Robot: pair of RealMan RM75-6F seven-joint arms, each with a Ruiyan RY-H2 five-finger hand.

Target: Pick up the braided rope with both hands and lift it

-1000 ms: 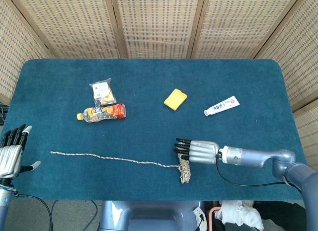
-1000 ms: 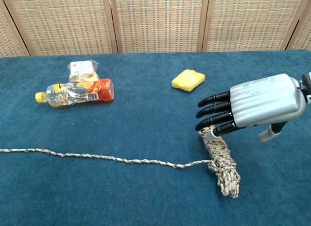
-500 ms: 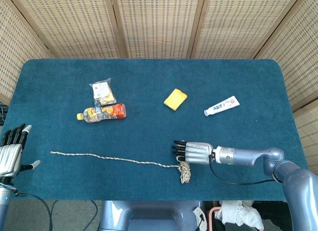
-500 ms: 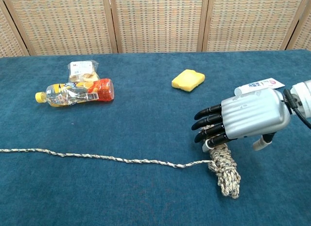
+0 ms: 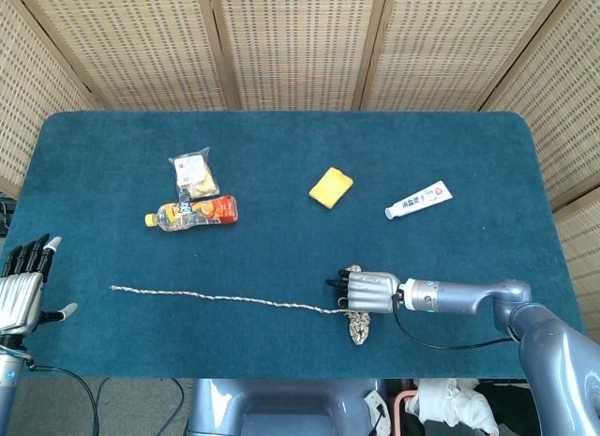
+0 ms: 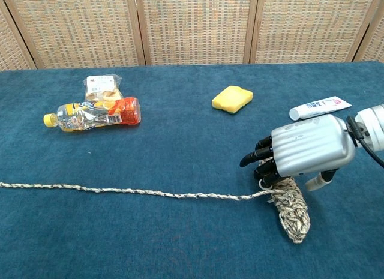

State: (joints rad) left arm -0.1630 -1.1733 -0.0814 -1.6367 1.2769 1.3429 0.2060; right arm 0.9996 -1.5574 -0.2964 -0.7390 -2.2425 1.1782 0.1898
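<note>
Hand, right (image 6: 303,156): lies low over the bundled end of the braided rope (image 6: 291,204), dark fingers (image 6: 259,162) curled down onto the top of the bundle; whether the bundle is truly gripped or only pressed cannot be told.
Hand, left (image 5: 21,293): at the near left edge of the worktop (image 5: 281,145), fingers apart, holding nothing, well apart from the rope's free end.
Worktop: blue cloth surface carrying all items.
Braided rope: thin strand running left along the near part of the worktop, ending in the knotted bundle under the right hand.
Drink bottle (image 6: 93,114): lying on its side, far left.
Snack packet (image 6: 102,87): just behind the bottle.
Toothpaste tube (image 6: 320,107): right, beyond the right hand.
Yellow sponge (image 6: 232,98): centre, far side.
Step in hand, by judgement: securing the bundled end. Next move calls for the left hand to reach the loose end and close on it, then both hands to rise together.
</note>
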